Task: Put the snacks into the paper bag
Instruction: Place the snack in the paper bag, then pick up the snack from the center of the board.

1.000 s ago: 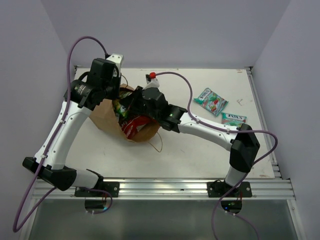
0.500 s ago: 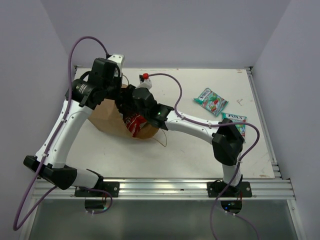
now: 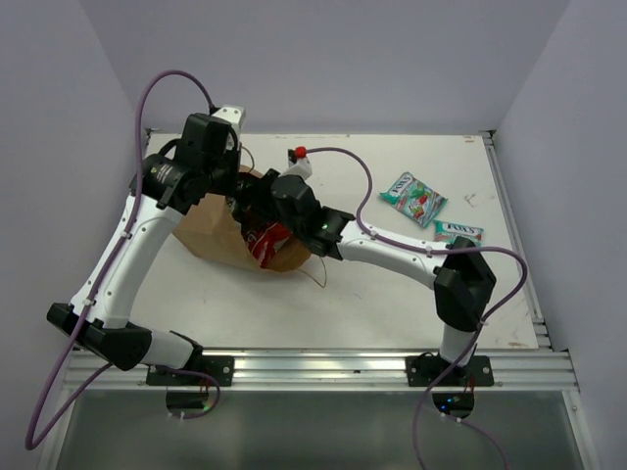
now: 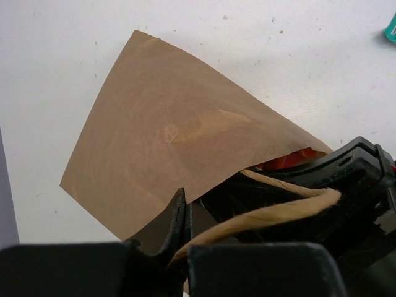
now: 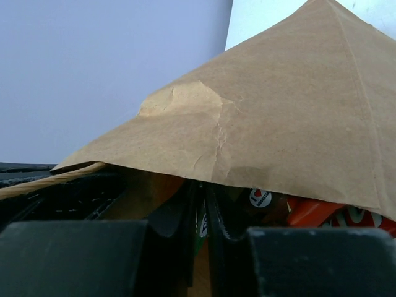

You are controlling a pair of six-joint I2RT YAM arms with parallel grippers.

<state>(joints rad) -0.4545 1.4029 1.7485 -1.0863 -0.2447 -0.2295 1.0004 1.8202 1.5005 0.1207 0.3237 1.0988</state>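
The brown paper bag (image 3: 211, 230) lies on its side with its mouth toward the right. My left gripper (image 3: 228, 186) is shut on the upper edge of that mouth (image 4: 184, 210), beside a twisted handle (image 4: 278, 213), and holds it lifted. My right gripper (image 3: 251, 208) reaches into the mouth. In the right wrist view its jaws (image 5: 201, 193) stand a narrow slit apart under the paper flap (image 5: 278, 111). A green-white packet edge (image 5: 202, 226) shows in the slit. A red packet (image 3: 267, 241) and an orange one (image 5: 312, 213) lie inside. A green candy bag (image 3: 412, 197) and a teal packet (image 3: 457, 232) lie on the table.
The bag's second handle (image 3: 312, 279) trails onto the white table (image 3: 372, 294). The right arm's forearm (image 3: 377, 245) spans from the bag to its elbow (image 3: 465, 284), close to the teal packet. Grey walls close in the table on three sides.
My right gripper pushed further into the bag's mouth, then drew back slightly. Its jaws parted and the red packet now sits deeper in the bag. The left gripper held still.
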